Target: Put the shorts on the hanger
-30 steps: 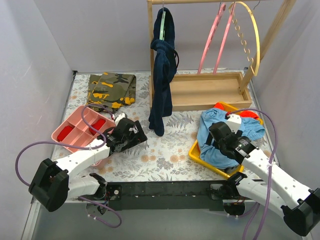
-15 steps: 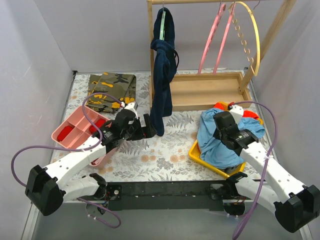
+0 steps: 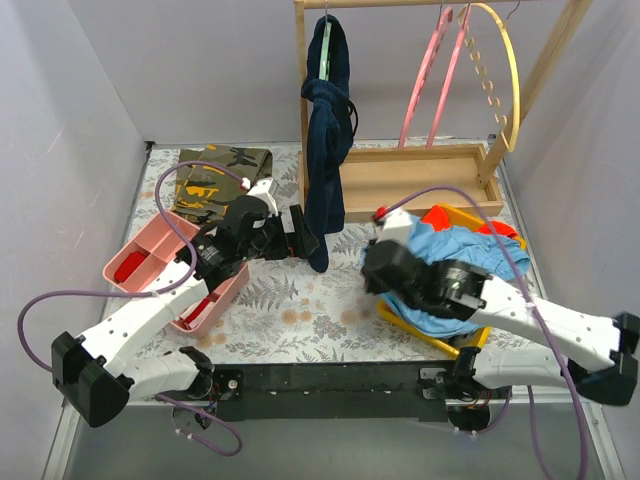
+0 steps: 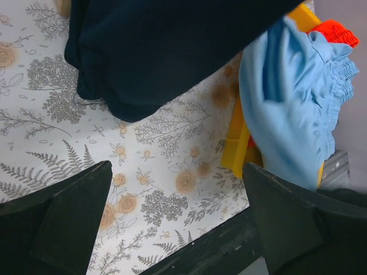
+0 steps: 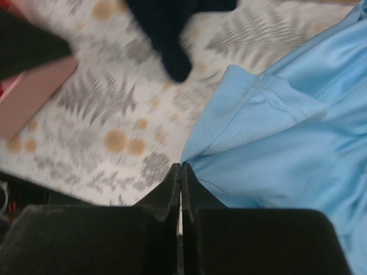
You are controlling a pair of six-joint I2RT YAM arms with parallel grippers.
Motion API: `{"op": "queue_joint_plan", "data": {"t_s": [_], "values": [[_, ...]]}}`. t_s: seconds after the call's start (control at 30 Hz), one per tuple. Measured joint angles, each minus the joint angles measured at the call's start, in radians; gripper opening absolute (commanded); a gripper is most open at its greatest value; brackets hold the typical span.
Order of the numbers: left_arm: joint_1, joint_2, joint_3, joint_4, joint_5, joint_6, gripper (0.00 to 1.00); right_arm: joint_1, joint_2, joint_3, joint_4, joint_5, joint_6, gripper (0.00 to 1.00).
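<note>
Top external view has the shorts (image 3: 470,262) lying across the yellow tray (image 3: 396,312) at the right side of the table (image 3: 300,300). They lie on top of the orange-red shorts (image 3: 447,215), whose edge shows at the tray's far side. The long axis of the light blue pair runs roughly left to right: the gathered elastic waistband points right, toward the tray's far right corner, and the other end reaches to the tray's left side. At that left end the right gripper (image 5: 180,167) has its fingers pressed tight together. In the right wrist view a corner of the light blue fabric comes to a point right at the fingertips, so it looks pinched there. The left gripper (image 4: 176,169) hangs with its jaws spread wide and nothing between them, just beside the lower end of the dark navy garment (image 3: 325,150). That garment hangs from a pale green hanger (image 3: 324,50) on the wooden rack (image 3: 410,180). The hanger (image 3: 512,90), a yellow loop, hangs from the rack's top rail at the far right beside two pink hangers (image 3: 425,90). Its long axis runs downward, its notched bar slants down to the right, and it is well apart from the shorts.
</note>
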Motion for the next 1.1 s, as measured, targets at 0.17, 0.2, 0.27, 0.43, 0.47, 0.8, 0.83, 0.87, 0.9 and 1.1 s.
{"op": "queue_joint_plan", "data": {"t_s": [0.17,0.2,0.27,0.43,0.47,0.8,0.83,0.87,0.9,1.1], "values": [[0.028,0.036,0.015,-0.012,-0.009,0.011,0.98,0.293,0.177,0.002,0.015,0.04,0.073,0.39],[0.033,0.042,0.015,-0.013,-0.008,0.013,0.98,0.304,0.205,-0.005,0.013,0.042,0.09,0.52],[0.036,0.055,0.015,-0.011,0.003,0.018,0.98,0.306,0.223,-0.034,0.0,0.053,0.12,0.73],[0.011,0.116,0.037,-0.008,0.048,0.036,0.98,0.217,0.053,-0.148,-0.061,0.078,0.198,0.73],[-0.005,0.132,0.046,-0.006,0.048,0.039,0.98,0.153,-0.003,-0.168,-0.077,0.076,0.208,0.73],[-0.095,0.189,0.062,0.021,0.079,0.047,0.98,-0.51,-0.21,-0.317,-0.069,0.059,0.134,0.67],[-0.096,0.189,0.062,0.022,0.081,0.047,0.98,-0.555,-0.201,-0.324,-0.05,0.051,0.117,0.67],[-0.097,0.189,0.062,0.022,0.084,0.048,0.98,-0.616,-0.183,-0.336,-0.019,0.033,0.095,0.66],[-0.098,0.188,0.062,0.022,0.085,0.048,0.98,-0.649,-0.171,-0.345,0.009,0.018,0.077,0.65],[-0.101,0.171,0.056,0.021,0.089,0.051,0.98,-0.716,-0.049,-0.364,0.145,-0.05,0.007,0.19]]}}
